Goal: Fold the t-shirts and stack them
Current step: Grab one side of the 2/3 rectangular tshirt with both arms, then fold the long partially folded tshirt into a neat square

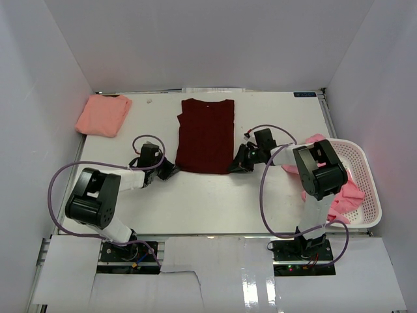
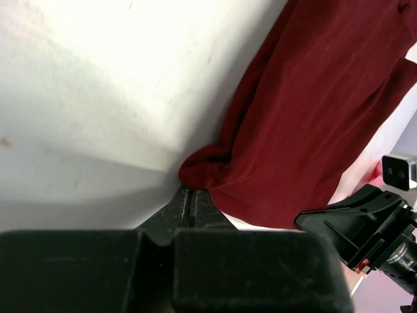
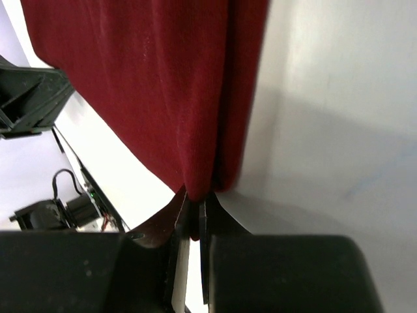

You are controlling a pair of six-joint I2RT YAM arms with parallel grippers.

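A dark maroon t-shirt (image 1: 207,137) lies flat mid-table, its sleeves folded in and its collar at the far end. My left gripper (image 1: 173,169) is at its near left corner. In the left wrist view the fingers (image 2: 189,195) are pressed together, with the bunched maroon t-shirt (image 2: 313,98) corner at their tips. My right gripper (image 1: 234,165) is at the near right corner. Its jaws (image 3: 195,205) are shut on a fold of the maroon t-shirt (image 3: 150,85). A folded salmon t-shirt (image 1: 103,115) lies at the far left. Brighter pink t-shirts (image 1: 345,193) sit in the basket.
A white mesh basket (image 1: 369,171) stands at the right edge of the table, with pink cloth spilling over its left rim (image 1: 316,139). White walls enclose the table on three sides. The right arm's gripper body (image 2: 352,222) shows in the left wrist view.
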